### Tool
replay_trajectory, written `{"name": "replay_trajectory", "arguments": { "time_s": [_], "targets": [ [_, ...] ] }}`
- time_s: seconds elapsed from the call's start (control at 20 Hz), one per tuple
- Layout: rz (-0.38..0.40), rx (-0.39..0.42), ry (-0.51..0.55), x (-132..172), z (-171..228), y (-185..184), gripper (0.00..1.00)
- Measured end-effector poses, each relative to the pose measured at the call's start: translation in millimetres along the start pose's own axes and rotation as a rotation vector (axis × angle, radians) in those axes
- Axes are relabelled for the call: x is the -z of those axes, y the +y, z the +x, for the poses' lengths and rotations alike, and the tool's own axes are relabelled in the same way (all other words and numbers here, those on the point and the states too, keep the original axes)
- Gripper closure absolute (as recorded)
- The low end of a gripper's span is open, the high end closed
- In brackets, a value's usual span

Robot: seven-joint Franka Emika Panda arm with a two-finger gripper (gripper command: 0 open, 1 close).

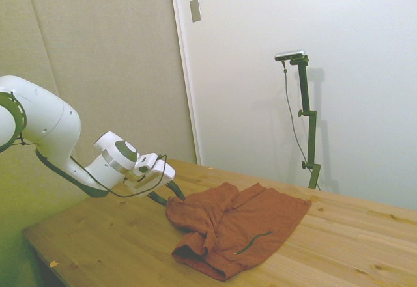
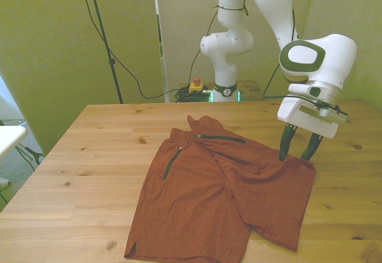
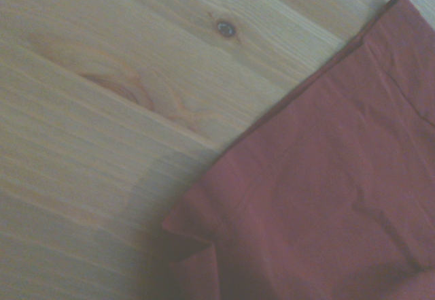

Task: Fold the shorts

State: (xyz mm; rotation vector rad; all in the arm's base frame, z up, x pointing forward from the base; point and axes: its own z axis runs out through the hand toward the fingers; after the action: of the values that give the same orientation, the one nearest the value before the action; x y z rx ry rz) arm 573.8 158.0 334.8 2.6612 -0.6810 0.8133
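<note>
End effector (image 2: 300, 155) spread open, fingertips at corner of shorts (image 2: 221, 197), gripping nothing.

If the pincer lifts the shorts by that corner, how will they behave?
The shorts already lie rumpled and creased, so they would likely drape limply. They are wider than the open pincer, so most would probably trail on the table.

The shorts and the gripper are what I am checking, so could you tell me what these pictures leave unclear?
- Whether the gripper has cloth between its parted fingers: too small in the front view; in the side view the shorts hide the tips.
- The zipper trim: too small for detail.
- Wrist view: blurred, shorts cut off by its edges.
</note>
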Motion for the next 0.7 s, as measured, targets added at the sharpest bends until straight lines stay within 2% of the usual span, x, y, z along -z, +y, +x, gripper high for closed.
{"name": "replay_trajectory", "arguments": {
  "time_s": [0.7],
  "targets": [
    [-0.005, 0.01, -0.007, -9.5, -3.7, -3.3, 1.0]
  ]
}}
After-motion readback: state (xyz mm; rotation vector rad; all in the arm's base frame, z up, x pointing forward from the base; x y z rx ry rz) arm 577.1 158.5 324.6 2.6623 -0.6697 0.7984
